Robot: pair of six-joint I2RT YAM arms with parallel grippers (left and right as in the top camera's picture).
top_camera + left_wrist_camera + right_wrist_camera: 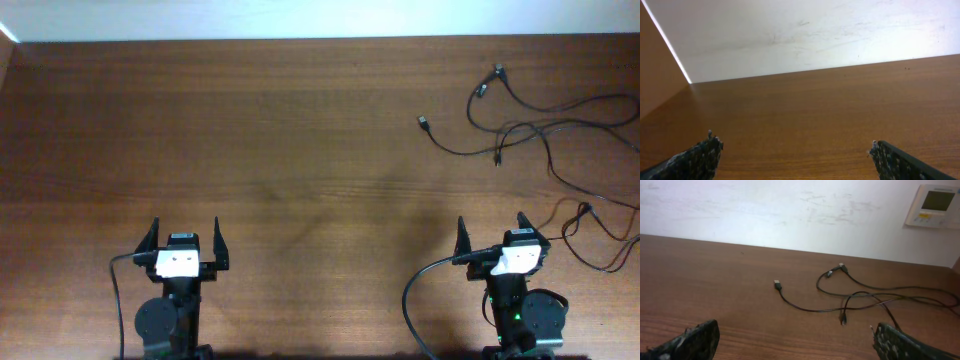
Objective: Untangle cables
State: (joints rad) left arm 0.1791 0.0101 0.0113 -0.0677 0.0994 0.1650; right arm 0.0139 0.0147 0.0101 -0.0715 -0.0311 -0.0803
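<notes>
The wooden table is seen spread across the whole overhead frame, and at its bottom edge the left gripper is parked lower left and the right gripper lower right, each with jaws spread wide and nothing held between them. The cables are found in a loose tangle at the upper right of the overhead frame, with one strand trailing down beside the right gripper, and are picked up centre-right in the right wrist view. One small plug is thrown out toward the left of the tangle.
</notes>
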